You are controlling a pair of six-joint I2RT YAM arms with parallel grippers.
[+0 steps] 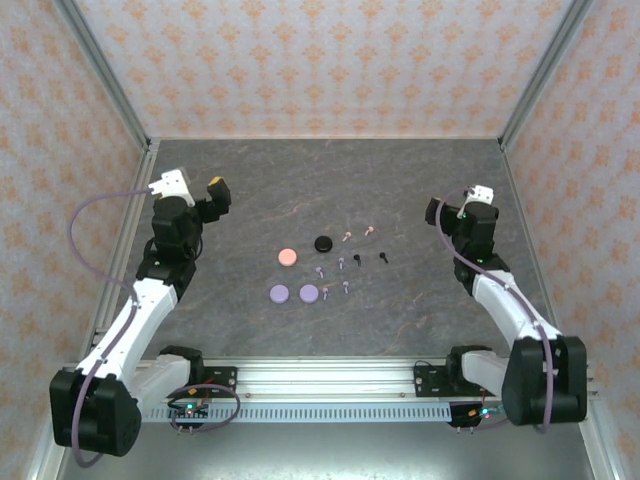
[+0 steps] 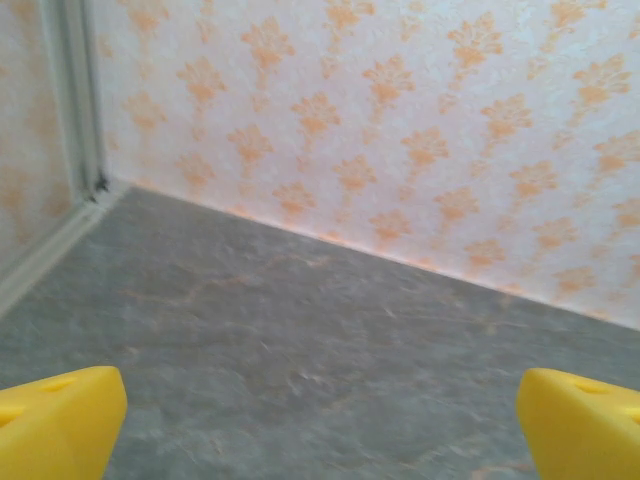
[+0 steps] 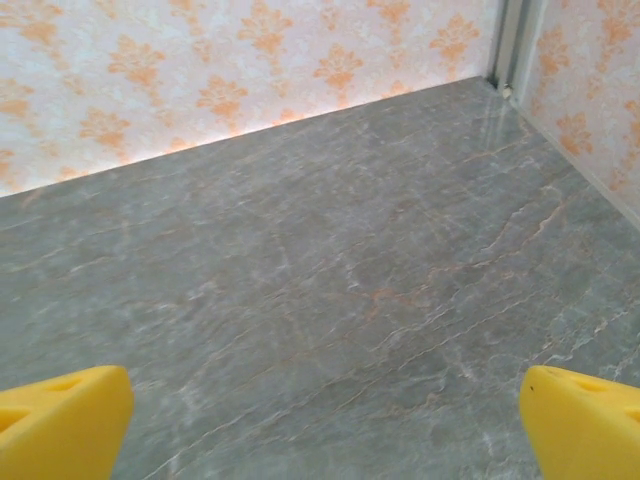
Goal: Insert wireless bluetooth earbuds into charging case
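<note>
**Arms moving at the sides, earbuds loose in the middle**

The earbuds (image 1: 358,258) lie scattered on the table (image 1: 430,310) near its middle, between the two arms. Two pink ones are on the far side, two black ones are beside them, and a few lavender ones lie nearer to the arms. Just left of them are four round discs: a pink disc (image 1: 287,257), a black disc (image 1: 323,243) and two lavender discs (image 1: 279,293). I judge that these are the charging cases, matched by colour to the buds. They probably lie in one close group so that either arm can reach them.

The left fingers (image 2: 60,425) are spread wide and hold nothing, and the right fingers (image 3: 60,425) are the same. Each arm is raised at its own side, well apart from the group, and its camera looks across the table toward the wall (image 2: 400,120). No bud sits on a disc, so the task seems to be at its start. The buds are tiny, so the first pick will need careful aim.
</note>
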